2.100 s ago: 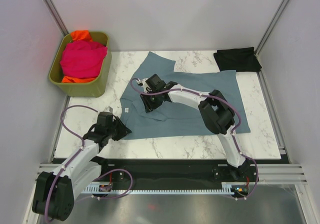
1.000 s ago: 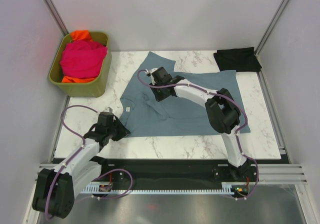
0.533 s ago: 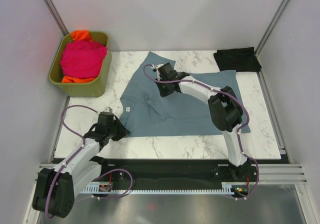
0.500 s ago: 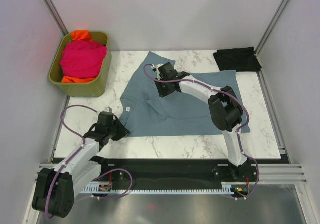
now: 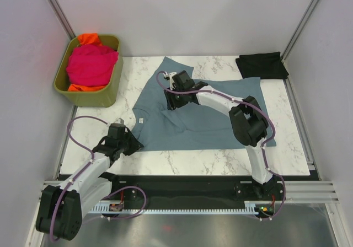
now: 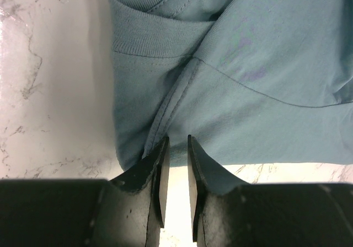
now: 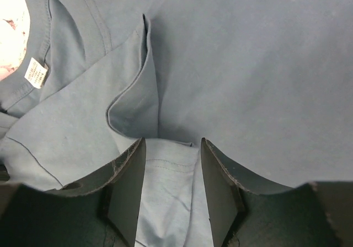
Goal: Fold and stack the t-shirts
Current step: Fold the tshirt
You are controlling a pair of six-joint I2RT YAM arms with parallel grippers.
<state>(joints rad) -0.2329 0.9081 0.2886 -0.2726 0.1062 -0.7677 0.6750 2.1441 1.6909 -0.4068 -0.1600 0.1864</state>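
Observation:
The slate blue-grey t-shirt point(image 5: 220, 120) lies spread on the marble table, rumpled at its left half. My right gripper point(image 5: 169, 99) is open over the shirt's upper left part. In the right wrist view point(image 7: 172, 143) its jaws stand wide apart, with a paler folded flap of the shirt point(image 7: 165, 181) between them. My left gripper point(image 5: 134, 144) sits at the shirt's near left corner. In the left wrist view point(image 6: 176, 142) its jaws are a narrow gap apart, tips over the shirt's hem point(image 6: 143, 125), bare table showing between them. A folded black t-shirt point(image 5: 262, 65) lies at the back right.
An olive-green bin point(image 5: 88, 98) stands at the back left, holding the magenta-pink t-shirt point(image 5: 91, 64) and the orange t-shirt point(image 5: 88, 38). Grey walls with metal posts enclose the table. A white neck label point(image 7: 36, 73) shows at the collar.
My right gripper has moved from the shirt's collar area toward the back of the table, then a little left. The cloth's left half shifted with it. The left arm has not moved.

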